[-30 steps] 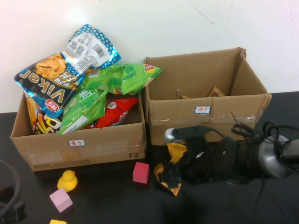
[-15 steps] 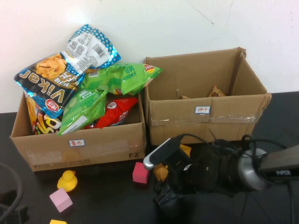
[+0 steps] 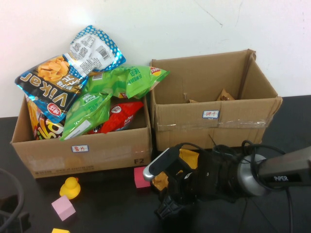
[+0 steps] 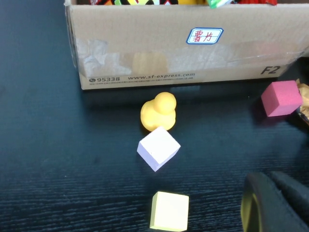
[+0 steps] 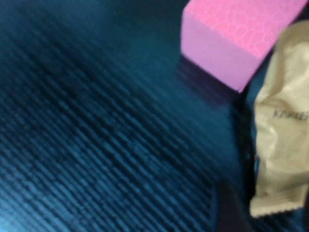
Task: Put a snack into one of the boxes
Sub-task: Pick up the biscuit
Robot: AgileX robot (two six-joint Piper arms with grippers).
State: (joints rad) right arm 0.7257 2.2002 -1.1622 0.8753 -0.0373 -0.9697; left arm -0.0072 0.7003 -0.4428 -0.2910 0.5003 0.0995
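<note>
Snack packet (image 3: 187, 158), gold and crinkled, lies on the black table (image 3: 107, 213) in front of the right box (image 3: 214, 121), touching the magenta cube (image 3: 142, 177). Going left to right: the left gripper (image 3: 9, 216) hangs high at the table's near-left corner, closed. Next come the yellow duck (image 3: 71, 186) and the left box (image 3: 82, 148), heaped with chip bags. The right gripper (image 3: 167, 206) crouches over the packet; its claw is half open.
</note>
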